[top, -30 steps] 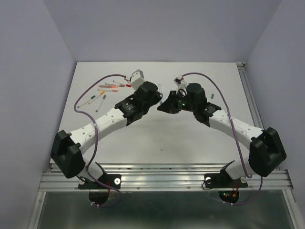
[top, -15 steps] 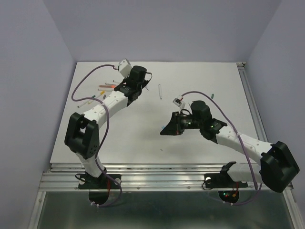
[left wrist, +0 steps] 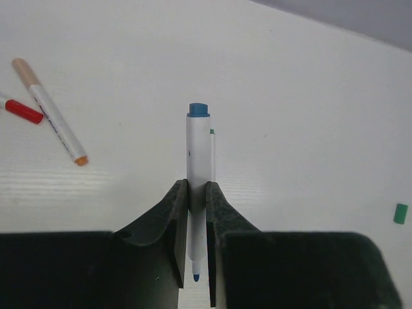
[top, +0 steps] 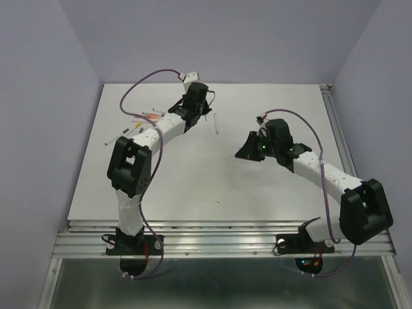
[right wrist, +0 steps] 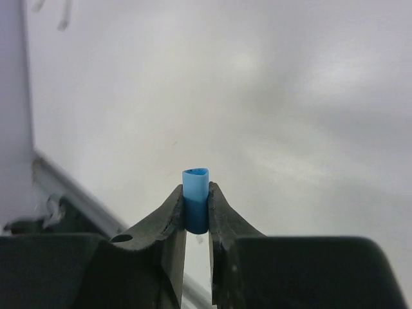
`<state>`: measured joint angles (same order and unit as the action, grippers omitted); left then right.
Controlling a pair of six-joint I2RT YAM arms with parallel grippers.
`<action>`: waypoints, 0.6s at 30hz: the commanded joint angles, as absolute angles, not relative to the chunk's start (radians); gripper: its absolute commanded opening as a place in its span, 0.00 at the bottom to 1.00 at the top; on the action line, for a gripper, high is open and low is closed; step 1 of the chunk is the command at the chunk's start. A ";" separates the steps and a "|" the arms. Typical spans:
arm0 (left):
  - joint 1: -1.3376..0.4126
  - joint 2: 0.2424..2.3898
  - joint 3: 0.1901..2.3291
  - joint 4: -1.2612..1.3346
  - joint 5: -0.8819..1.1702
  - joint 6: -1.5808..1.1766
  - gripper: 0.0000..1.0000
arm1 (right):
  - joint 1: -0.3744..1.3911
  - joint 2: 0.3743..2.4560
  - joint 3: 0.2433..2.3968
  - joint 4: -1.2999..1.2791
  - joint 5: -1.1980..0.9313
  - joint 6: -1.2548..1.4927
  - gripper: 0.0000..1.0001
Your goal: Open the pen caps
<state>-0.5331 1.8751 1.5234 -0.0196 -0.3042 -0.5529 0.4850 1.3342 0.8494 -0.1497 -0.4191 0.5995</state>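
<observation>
Left gripper point(left wrist: 196, 190) grips the uncapped blue pen point(left wrist: 199, 145), right gripper point(right wrist: 196, 197) pinches its blue cap point(right wrist: 195, 179); next, probably set both down.

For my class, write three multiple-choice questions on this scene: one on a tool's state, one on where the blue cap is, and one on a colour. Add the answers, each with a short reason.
1. The left tool is:
A) wide open
B) shut on a white pen
C) shut on nothing

2. The blue cap is:
A) on the white pen
B) pinched in the right tool
C) lying loose

3. The loose cap at the right edge of the left wrist view is:
A) green
B) yellow
C) pink

Answers:
1 B, the pen's barrel sits clamped in it.
2 B, the cap stands upright in that tool's grip.
3 A, it shows plainly green against the white table.
</observation>
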 commanded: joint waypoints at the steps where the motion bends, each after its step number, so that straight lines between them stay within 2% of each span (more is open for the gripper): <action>1: -0.532 2.017 1.687 -0.127 -0.273 -0.414 0.00 | 0.364 1.410 0.959 -0.255 -0.170 0.552 0.01; 5: -0.529 2.146 1.871 -0.221 -0.258 -0.405 0.00 | 0.338 1.502 1.058 -0.334 0.123 0.522 0.01; 8: -0.526 2.232 1.952 -0.258 -0.256 -0.393 0.00 | 0.312 1.589 1.141 -0.380 0.244 0.509 0.01; 18: -0.491 2.382 2.082 -0.298 -0.164 -0.420 0.00 | 0.238 1.739 1.253 -0.393 0.222 0.477 0.01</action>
